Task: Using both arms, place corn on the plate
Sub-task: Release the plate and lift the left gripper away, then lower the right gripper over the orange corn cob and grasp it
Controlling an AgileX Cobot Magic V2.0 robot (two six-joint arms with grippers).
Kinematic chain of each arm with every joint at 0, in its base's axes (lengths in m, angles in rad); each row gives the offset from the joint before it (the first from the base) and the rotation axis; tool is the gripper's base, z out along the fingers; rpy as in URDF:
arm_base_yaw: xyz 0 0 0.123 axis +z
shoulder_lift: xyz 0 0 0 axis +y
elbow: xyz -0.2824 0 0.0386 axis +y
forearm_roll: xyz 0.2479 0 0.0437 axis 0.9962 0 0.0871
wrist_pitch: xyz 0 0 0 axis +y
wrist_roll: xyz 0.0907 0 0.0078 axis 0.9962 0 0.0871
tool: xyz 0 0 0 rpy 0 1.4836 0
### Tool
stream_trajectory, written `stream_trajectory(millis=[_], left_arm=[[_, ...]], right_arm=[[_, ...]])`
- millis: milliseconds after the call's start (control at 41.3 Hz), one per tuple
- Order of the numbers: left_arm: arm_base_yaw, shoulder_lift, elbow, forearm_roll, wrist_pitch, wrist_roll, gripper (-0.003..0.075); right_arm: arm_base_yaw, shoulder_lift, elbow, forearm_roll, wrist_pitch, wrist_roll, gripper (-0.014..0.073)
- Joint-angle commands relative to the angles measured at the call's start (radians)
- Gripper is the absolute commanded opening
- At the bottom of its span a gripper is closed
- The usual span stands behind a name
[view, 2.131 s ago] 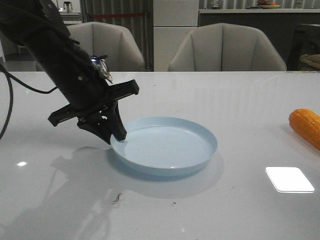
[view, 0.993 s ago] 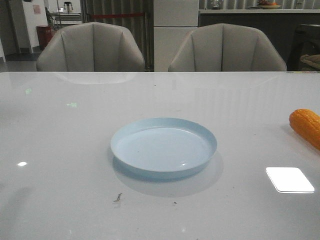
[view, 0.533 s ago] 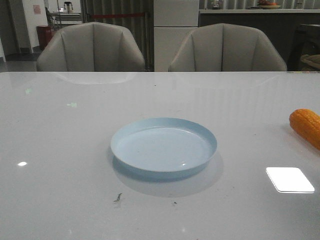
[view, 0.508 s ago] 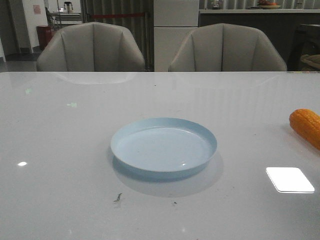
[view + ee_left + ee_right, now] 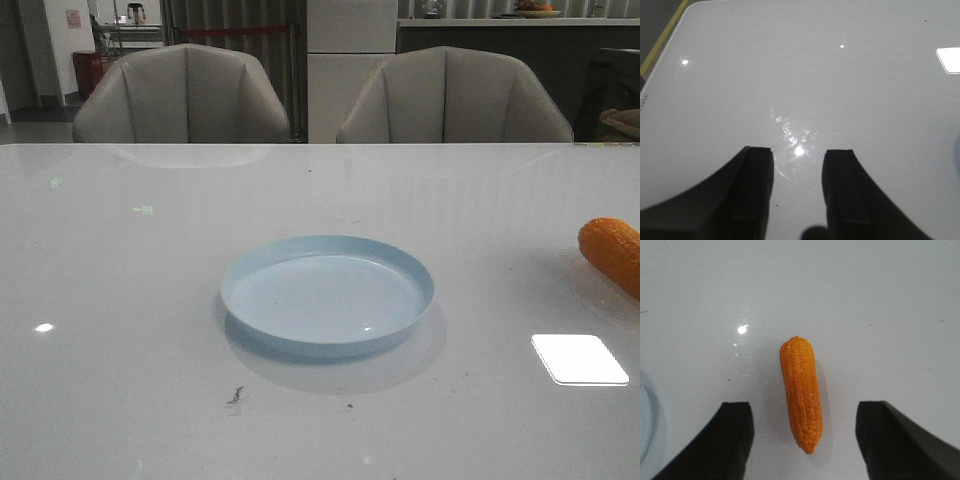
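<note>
- Right gripper (image 5: 805, 432) first: we've got its two dark fingers (image 5: 732, 437) spread wide apart over the table, holding nothing.
- Lying on the table in the gap between those fingers is the glossy orange corn cob with rows of kernels (image 5: 801, 392), touching neither finger. It's pointing lengthwise away from the wrist camera, with the tapered tip at the near end.
- Left gripper (image 5: 797, 187) has its fingers (image 5: 757, 187) parted too, with a narrower gap, and nothing between them. We only see bare glossy white tabletop (image 5: 800, 75) under it, with a few light glints.
- Over in the front view, neither arm shows up at all.
- That view puts the corn way out at the right edge of the table, partly cut off by the frame.
- Round, shallow, pale blue plate with the low rim (image 5: 327, 247) sits near the middle of the table, empty, well apart from the corn. A sliver of it shows at the edge of the right wrist view.
- Behind the table we can see two grey padded chairs (image 5: 183, 95).
</note>
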Motion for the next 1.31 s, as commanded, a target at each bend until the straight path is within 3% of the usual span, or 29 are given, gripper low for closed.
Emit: stream_trajectory(millis=[0, 339, 896, 944, 1138, 1283], left_arm=[[0.001, -0.014, -0.027, -0.006, -0.064, -0.001, 0.0325], [0.001, -0.014, -0.027, -0.006, -0.061, -0.001, 0.0325], [0.001, -0.012, -0.027, -0.006, -0.060, -0.001, 0.0325], [0.001, -0.012, -0.027, -0.006, -0.060, -0.001, 0.0325], [0.001, -0.012, -0.027, -0.006, -0.060, -0.001, 0.0325], [0.001, -0.012, -0.027, -0.006, -0.060, -0.001, 0.0325]], right_arm=[[-0.005, 0.096, -0.101, -0.006, -0.049, 0.001, 0.0562], [-0.002, 0.417, -0.268, -0.005, 0.038, -0.002, 0.0562], [0.047, 0.589, -0.280, -0.005, 0.041, -0.010, 0.0554], [0.047, 0.595, -0.280, -0.005, 0.041, -0.014, 0.0530], [0.047, 0.595, -0.319, 0.001, 0.078, -0.014, 0.0298], [0.065, 0.595, -0.444, 0.001, 0.214, -0.062, 0.0290]])
